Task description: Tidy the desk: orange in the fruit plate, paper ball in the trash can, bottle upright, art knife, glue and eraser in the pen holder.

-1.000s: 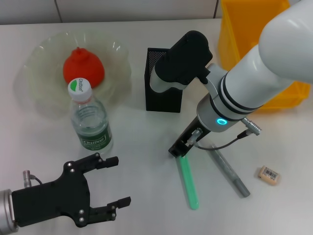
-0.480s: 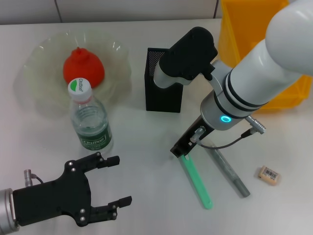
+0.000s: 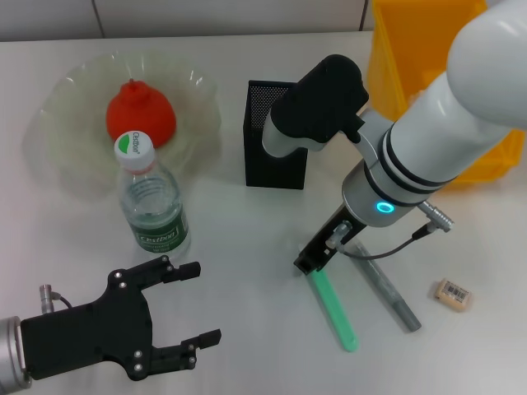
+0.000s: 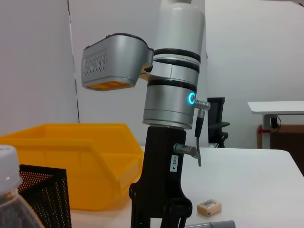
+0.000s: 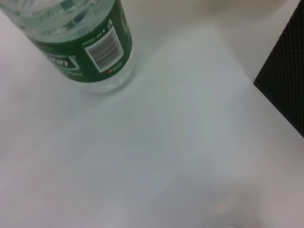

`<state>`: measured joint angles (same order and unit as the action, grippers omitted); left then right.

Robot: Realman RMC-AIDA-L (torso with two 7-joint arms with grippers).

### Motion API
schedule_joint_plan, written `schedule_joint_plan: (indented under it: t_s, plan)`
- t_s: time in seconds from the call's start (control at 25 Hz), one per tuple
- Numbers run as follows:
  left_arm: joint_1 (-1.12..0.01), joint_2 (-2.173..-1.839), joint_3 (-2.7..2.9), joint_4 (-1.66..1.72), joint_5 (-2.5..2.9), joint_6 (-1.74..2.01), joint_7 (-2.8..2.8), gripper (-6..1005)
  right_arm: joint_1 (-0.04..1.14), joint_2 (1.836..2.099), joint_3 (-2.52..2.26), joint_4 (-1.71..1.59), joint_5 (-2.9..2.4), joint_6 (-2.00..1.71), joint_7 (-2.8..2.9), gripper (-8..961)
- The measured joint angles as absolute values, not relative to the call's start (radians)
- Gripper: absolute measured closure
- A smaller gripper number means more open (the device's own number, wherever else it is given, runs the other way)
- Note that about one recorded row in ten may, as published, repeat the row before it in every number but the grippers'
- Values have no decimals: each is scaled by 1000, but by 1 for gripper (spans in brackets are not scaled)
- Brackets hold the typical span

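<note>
White desk (image 3: 239,247) spreads under everything you see; the yellow trash can (image 3: 412,49) sits at the far right; the fruit plate (image 3: 193,107) already cradles the orange (image 3: 140,113), and the bottle (image 3: 152,206) stands upright just in front of it, so those jobs look done; the black pen holder (image 3: 268,144) waits mid-desk. Your right gripper (image 3: 317,265) is down at the far end of the art knife (image 3: 333,309), probably to pinch it, though whether it has closed I cannot tell; the glue (image 3: 387,292) lies beside, the eraser (image 3: 454,294) apart. Your left gripper (image 3: 193,304) rests near, fingers spread, idle.
</note>
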<state>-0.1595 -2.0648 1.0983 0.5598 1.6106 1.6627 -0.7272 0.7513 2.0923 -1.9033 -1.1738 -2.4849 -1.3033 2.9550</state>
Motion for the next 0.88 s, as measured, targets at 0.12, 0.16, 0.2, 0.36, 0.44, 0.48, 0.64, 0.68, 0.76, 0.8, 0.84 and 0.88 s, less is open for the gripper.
schedule_joint_plan:
  t_s: [0.12, 0.16, 0.2, 0.36, 0.44, 0.48, 0.64, 0.68, 0.76, 0.8, 0.84, 0.88]
  plan:
    - [-160, -2065, 1098, 560, 1611, 1663, -728, 197, 750, 2092, -1906, -1172, -2485, -1306, 2955, 567]
    - [-160, -2065, 1098, 560, 1611, 1663, -729, 197, 750, 2092, -1907, -1172, -2485, -1307, 2955, 580]
    - [-160, -2065, 1098, 560, 1611, 1663, -729, 197, 750, 2092, -1908, -1171, -2485, -1309, 2955, 594]
    - [-160, -2065, 1098, 560, 1611, 1663, -730, 197, 751, 2092, -1908, -1169, -2485, -1310, 2955, 646]
    - [-159, -2065, 1098, 560, 1611, 1663, -730, 197, 752, 2092, -1908, -1169, -2485, -1310, 2955, 683]
    - [-160, -2065, 1098, 560, 1611, 1663, -730, 197, 753, 2092, -1908, -1168, -2485, -1310, 2955, 702]
    - [-160, -2066, 1098, 560, 1611, 1663, -730, 197, 753, 2092, -1908, -1168, -2485, -1310, 2952, 761]
    - [-161, -2066, 1098, 560, 1611, 1663, -730, 197, 751, 2092, -1906, -1172, -2485, -1308, 2950, 763]
    - [-162, -2066, 1098, 560, 1611, 1663, -729, 197, 748, 2092, -1902, -1178, -2485, -1306, 2950, 768]
    - [-162, -2066, 1098, 560, 1611, 1663, -729, 197, 744, 2092, -1897, -1186, -2485, -1305, 2949, 771]
    - [-162, -2066, 1098, 560, 1611, 1663, -728, 197, 739, 2092, -1889, -1198, -2485, -1304, 2947, 771]
    - [-162, -2066, 1098, 559, 1611, 1663, -728, 197, 720, 2092, -1867, -1239, -2485, -1306, 2944, 771]
